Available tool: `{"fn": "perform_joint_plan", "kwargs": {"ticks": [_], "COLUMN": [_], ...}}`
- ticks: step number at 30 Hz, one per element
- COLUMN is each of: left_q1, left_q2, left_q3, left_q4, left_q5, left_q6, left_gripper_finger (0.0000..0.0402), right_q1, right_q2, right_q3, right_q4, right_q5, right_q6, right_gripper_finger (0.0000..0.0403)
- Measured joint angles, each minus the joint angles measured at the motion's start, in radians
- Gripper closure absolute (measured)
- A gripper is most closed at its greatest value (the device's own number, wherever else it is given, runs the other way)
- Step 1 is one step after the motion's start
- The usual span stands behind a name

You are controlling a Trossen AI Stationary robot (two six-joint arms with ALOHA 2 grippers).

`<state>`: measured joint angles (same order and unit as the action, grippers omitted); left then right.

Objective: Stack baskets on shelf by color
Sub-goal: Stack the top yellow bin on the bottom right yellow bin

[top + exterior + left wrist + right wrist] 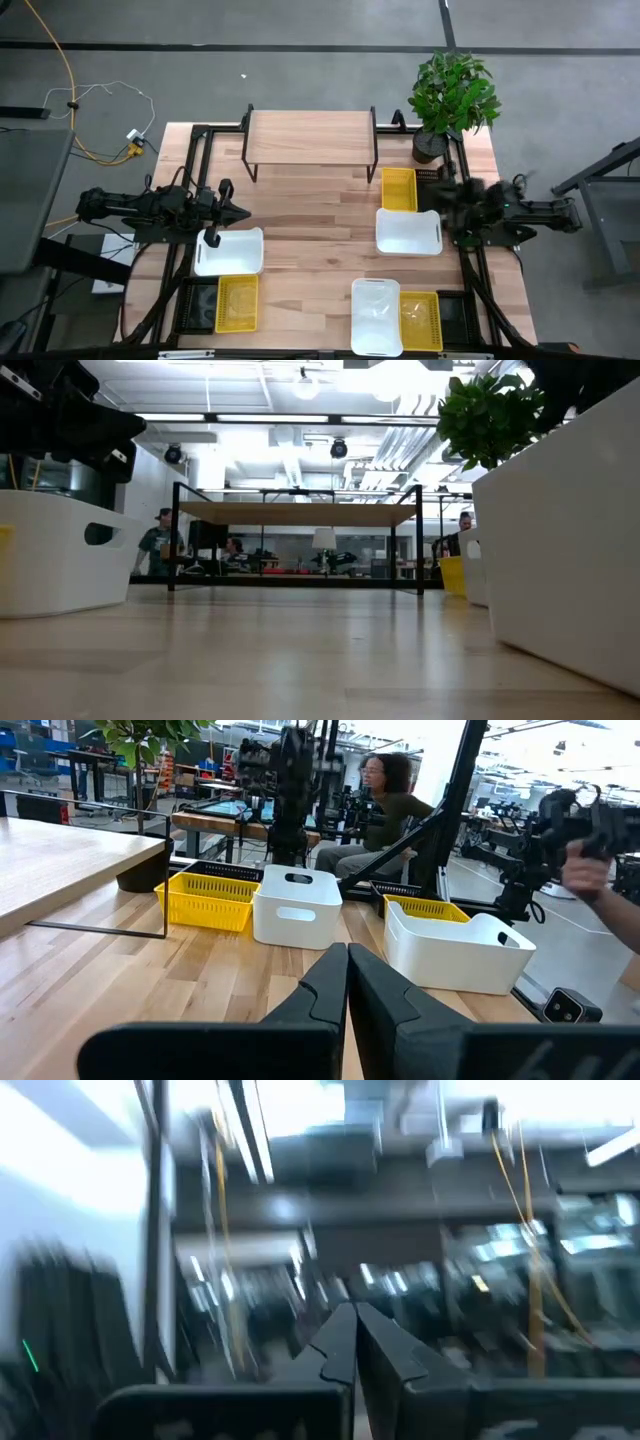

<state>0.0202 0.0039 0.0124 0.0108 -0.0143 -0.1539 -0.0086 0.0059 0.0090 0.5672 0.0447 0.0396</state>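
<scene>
Baskets (408, 231) scattered on tabletop (310, 210); shelf (310, 138) at 12 o'clock bare.
Left gripper (243, 211) and right gripper (440, 193) both closed, holding nothing.

The high view looks straight down on the whole desk (320, 215). The low view sits at desk-top height, facing level toward the shelf (300, 515), close beside a white basket (565, 550). The left wrist view faces across the desk toward 3 o'clock, sharing the shelf, baskets and plant (140, 740). The right wrist view points upward at the ceiling.
</scene>
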Motion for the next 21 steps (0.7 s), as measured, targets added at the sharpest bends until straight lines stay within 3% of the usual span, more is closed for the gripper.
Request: {"fn": "perform_joint_plan", "kwargs": {"ticks": [2, 6, 10, 13, 17, 21], "left_q1": [0.000, 0.000, 0.000, 0.000, 0.000, 0.000], "left_q2": [0.000, 0.000, 0.000, 0.000, 0.000, 0.000], "left_q3": [0.000, 0.000, 0.000, 0.000, 0.000, 0.000], "left_q4": [0.000, 0.000, 0.000, 0.000, 0.000, 0.000], "left_q5": [0.000, 0.000, 0.000, 0.000, 0.000, 0.000], "left_q6": [0.000, 0.000, 0.000, 0.000, 0.000, 0.000], "left_gripper_finger": [0.0401, 0.0401, 0.0401, 0.0401, 0.0401, 0.0401], "right_q1": [0.000, 0.000, 0.001, 0.001, 0.001, 0.001], "right_q2": [0.002, 0.048, 0.165, 0.268, 0.390, 0.503], "right_q3": [0.000, 0.028, 0.062, 0.110, 0.214, 0.347], "right_q4": [0.073, 0.044, 0.030, 0.002, -0.248, -0.578], "right_q5": [0.004, 0.030, 0.038, 0.122, 0.219, 0.271], "right_q6": [0.042, 0.066, 0.092, 0.099, 0.101, 0.200], "right_gripper_finger": [0.0402, 0.0402, 0.0402, 0.0402, 0.0383, 0.0328]}}
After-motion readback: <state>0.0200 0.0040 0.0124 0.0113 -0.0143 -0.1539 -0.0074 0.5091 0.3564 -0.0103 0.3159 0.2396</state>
